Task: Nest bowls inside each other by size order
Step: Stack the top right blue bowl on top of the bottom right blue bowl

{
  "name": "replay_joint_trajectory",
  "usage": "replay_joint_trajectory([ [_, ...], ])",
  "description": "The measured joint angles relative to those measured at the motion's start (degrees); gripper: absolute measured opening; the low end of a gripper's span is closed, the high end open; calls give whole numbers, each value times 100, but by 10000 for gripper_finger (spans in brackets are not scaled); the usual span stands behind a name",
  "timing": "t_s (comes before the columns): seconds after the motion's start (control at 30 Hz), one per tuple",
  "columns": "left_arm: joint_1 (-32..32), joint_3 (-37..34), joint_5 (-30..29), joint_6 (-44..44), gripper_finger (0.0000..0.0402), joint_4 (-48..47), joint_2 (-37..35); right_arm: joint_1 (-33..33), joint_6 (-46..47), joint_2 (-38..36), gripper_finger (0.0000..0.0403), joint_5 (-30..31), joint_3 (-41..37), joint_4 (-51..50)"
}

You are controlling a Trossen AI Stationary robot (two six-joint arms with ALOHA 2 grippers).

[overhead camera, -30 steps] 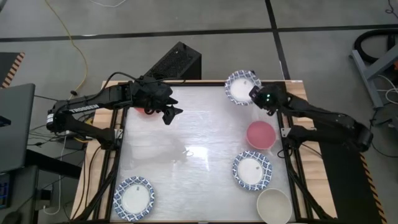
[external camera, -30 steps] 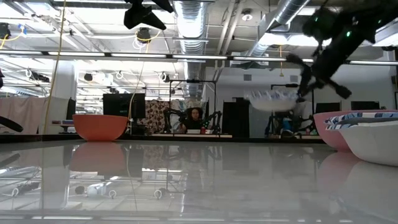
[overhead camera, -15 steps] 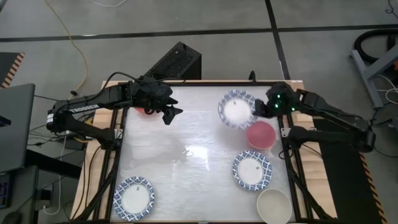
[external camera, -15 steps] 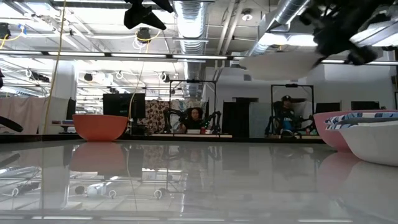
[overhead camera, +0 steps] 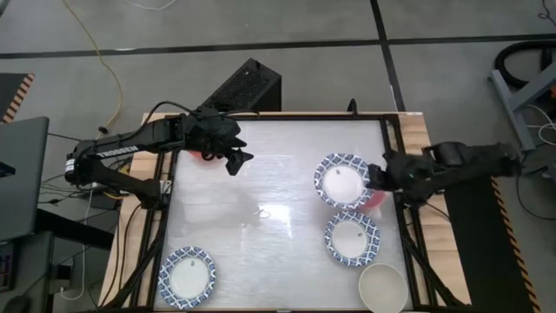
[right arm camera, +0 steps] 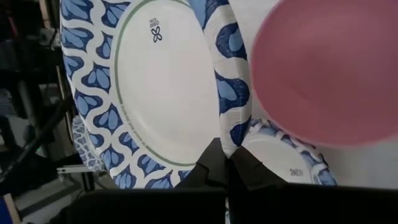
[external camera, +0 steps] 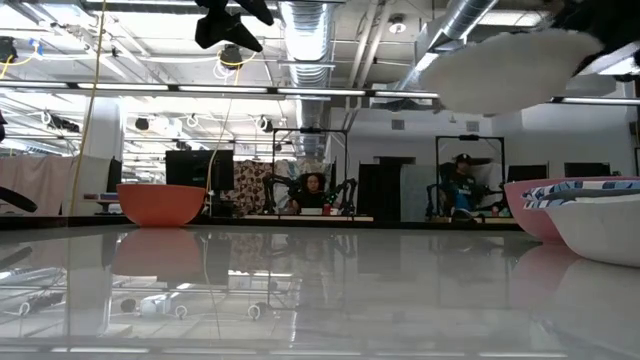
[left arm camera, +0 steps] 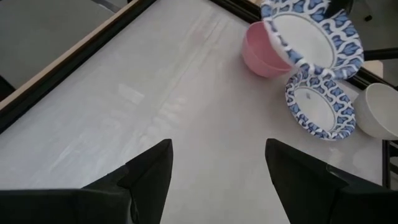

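Observation:
My right gripper [overhead camera: 372, 178] is shut on a white bowl with a blue patterned rim [overhead camera: 341, 181]. It holds the bowl in the air, partly over the pink bowl [overhead camera: 377, 200]; in the low view the held bowl [external camera: 510, 68] hangs high. A second blue-rimmed bowl [overhead camera: 352, 237], a cream bowl [overhead camera: 382, 288] and a third blue-rimmed bowl [overhead camera: 187, 276] rest on their bases on the table. My left gripper [overhead camera: 234, 161] is open and empty at the far left, above the red bowl [overhead camera: 204, 155]. My right gripper pinches the held bowl's blue rim [right arm camera: 227, 140] on the side toward the table's right edge, one finger [right arm camera: 210, 167] on the inner face and one on the outer. The fingers slant steeply down from the table's right. The bowl is lifted clear, opening up.
A black box [overhead camera: 248, 87] stands past the table's far edge. The table's dark frame rail [overhead camera: 395, 139] runs along the right side. The shiny middle of the table [overhead camera: 261, 209] holds no objects. People sit in the room behind [external camera: 315, 190].
My right gripper has carried the blue-rimmed bowl from the table's far right corner toward the near edge and upward. The bowl, once beyond the pink bowl, now hangs over the pink bowl's left part.

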Motion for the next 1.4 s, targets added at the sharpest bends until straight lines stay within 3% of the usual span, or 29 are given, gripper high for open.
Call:
replay_joint_trajectory([
  [0.23,-1,0,0,2,245,0,0,1969,2177,390,7,1094,7,-669],
  [0.43,-1,0,0,2,245,2,0,2879,3264,828,7,1227,4,-893],
  [1.13,-1,0,17,-39,245,-2,0,4023,3625,1698,7,870,2,-323],
  [1.4,0,0,17,-39,245,-2,0,4074,3688,2077,7,484,2,-327],
])
